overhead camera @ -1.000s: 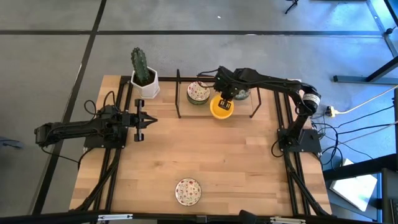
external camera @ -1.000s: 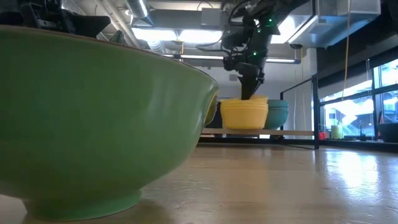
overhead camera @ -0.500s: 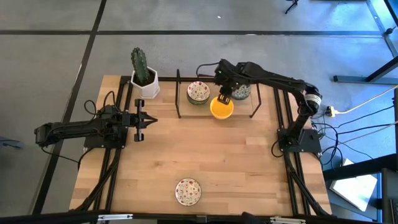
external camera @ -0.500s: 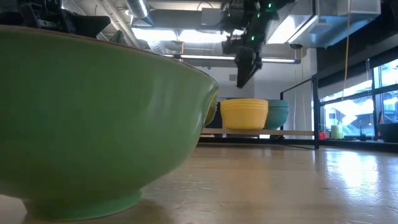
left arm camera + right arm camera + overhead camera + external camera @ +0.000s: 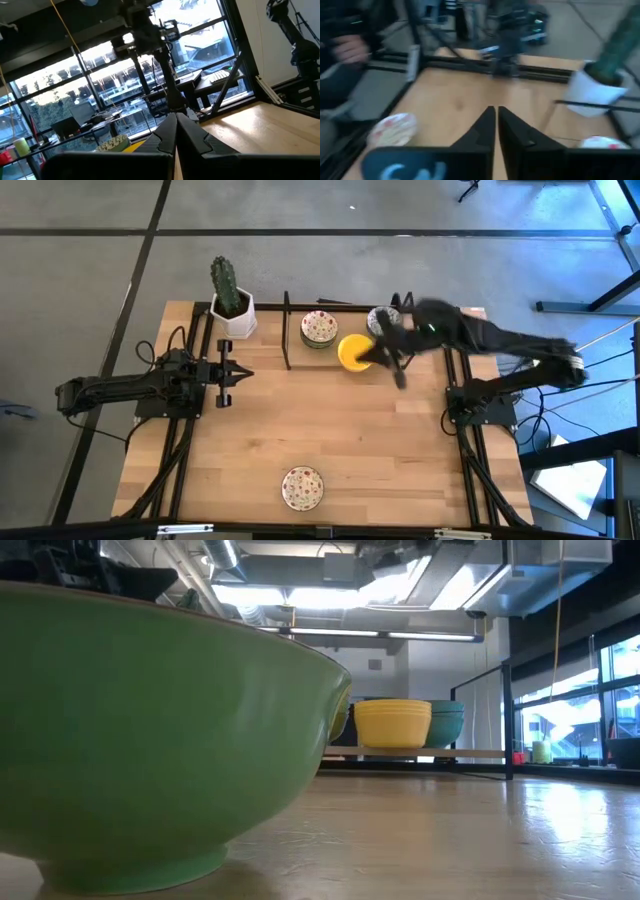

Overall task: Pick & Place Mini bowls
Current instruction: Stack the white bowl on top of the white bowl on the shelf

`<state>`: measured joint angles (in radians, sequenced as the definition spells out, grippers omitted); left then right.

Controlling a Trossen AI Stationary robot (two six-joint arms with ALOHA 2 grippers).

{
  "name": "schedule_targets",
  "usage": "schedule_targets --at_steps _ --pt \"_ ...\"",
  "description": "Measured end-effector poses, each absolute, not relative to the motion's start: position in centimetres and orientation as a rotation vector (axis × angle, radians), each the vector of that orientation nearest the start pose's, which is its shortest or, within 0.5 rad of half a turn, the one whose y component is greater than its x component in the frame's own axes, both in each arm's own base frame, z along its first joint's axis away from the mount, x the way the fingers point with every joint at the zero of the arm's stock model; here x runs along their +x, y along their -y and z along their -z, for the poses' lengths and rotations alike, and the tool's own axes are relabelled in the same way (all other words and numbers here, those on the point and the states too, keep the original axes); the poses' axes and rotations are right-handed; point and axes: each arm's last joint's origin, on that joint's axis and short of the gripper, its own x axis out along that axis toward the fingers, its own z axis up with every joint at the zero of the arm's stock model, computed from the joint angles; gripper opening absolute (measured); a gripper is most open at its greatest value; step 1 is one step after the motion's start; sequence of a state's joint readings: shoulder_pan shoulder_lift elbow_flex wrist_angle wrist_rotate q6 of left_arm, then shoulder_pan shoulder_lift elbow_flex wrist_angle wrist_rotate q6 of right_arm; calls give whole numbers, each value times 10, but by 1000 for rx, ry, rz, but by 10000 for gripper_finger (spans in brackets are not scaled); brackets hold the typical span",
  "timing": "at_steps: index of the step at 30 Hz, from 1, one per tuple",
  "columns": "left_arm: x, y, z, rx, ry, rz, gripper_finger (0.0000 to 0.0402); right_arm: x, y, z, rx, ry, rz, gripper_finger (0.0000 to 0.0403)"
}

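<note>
**Yellow mini bowl parked on the rack, both grippers empty**

The yellow mini bowl (image 5: 352, 352) sits at about 1 o'clock from the middle of the desk (image 5: 330, 430), on the low black rack (image 5: 288, 330) at the far edge. Just beside it at its 10 o'clock is a white mini bowl with red specks, and another mini bowl (image 5: 380, 320) sits at its 1 o'clock, partly hidden under my right arm. One more, also white with red specks (image 5: 302, 488), is way off on its own at 6 o'clock, near the front edge of the desk.

My right gripper (image 5: 400, 378) is over the right part of the yellow bowl, fingers (image 5: 485, 127) pressed together with nothing between them. It's blurry from above.

My left gripper (image 5: 243, 374) waits at 9 o'clock, closed up too, nothing in it.

A potted cactus (image 5: 230, 300) stands at the 11 o'clock corner.
</note>
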<state>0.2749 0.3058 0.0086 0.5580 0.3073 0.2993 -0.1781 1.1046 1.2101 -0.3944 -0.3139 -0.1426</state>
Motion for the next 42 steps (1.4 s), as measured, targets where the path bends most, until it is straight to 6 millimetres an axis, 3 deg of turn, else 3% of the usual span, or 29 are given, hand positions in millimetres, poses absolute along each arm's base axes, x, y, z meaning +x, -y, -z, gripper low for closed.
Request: schedule_targets --at_steps 4,8,15,25,29,36,42 --pt "111 -22 -192 375 244 -6 4 179 10 -374 -56 -188 -217 8" --pt "111 -22 -192 395 244 -9 4 137 1 -346 -33 -93 -237 11" --pt "111 -22 -192 370 244 -6 4 92 -2 -313 -33 26 -233 6" --pt "111 -25 -193 29 249 -137 3 92 -1 -268 -58 -17 -207 6" --pt "115 -18 -190 -43 209 3 3 99 -1 -248 -98 -50 -204 7" --pt "132 2 -201 -105 102 102 3 99 0 -250 -86 -41 -190 8" --pt "171 33 -220 -68 -138 113 3 99 0 -250 -73 -48 -190 12"
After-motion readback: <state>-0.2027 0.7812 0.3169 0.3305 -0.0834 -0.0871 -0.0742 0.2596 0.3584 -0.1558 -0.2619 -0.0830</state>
